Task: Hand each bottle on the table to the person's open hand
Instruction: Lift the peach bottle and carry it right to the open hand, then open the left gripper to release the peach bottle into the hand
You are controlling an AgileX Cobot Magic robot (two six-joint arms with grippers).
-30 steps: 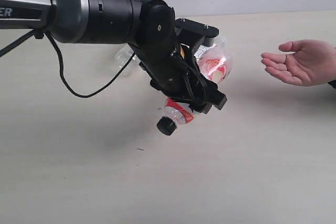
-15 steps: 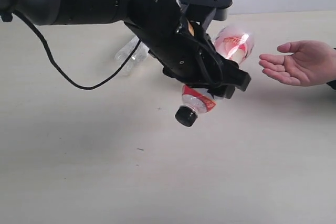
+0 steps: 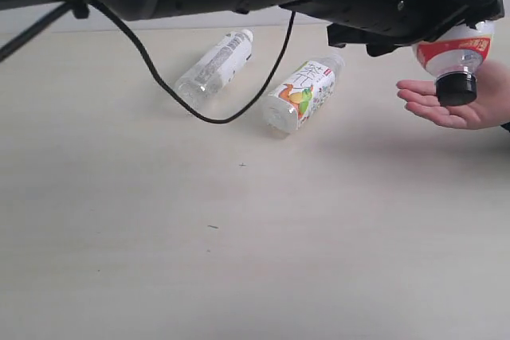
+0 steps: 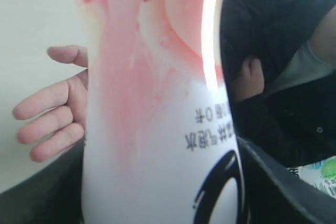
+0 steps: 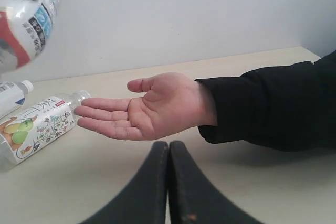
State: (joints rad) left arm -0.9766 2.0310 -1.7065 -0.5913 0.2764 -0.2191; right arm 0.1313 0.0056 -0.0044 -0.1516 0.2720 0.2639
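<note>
Left gripper (image 3: pixel 446 25) holds red-labelled bottle (image 3: pixel 458 57) cap-down above open hand (image 3: pixel 430 105).

A wide, pale beige wood-grain table (image 3: pixel 239 260) fills nearly the whole scene, its matte surface marked with a few tiny dark specks (image 3: pixel 212 227). Behind its far edge rises a plain off-white wall (image 5: pixel 184 14). The light is soft and even, laying only faint, blurred shadows (image 3: pixel 374 145) on the tabletop.
</note>
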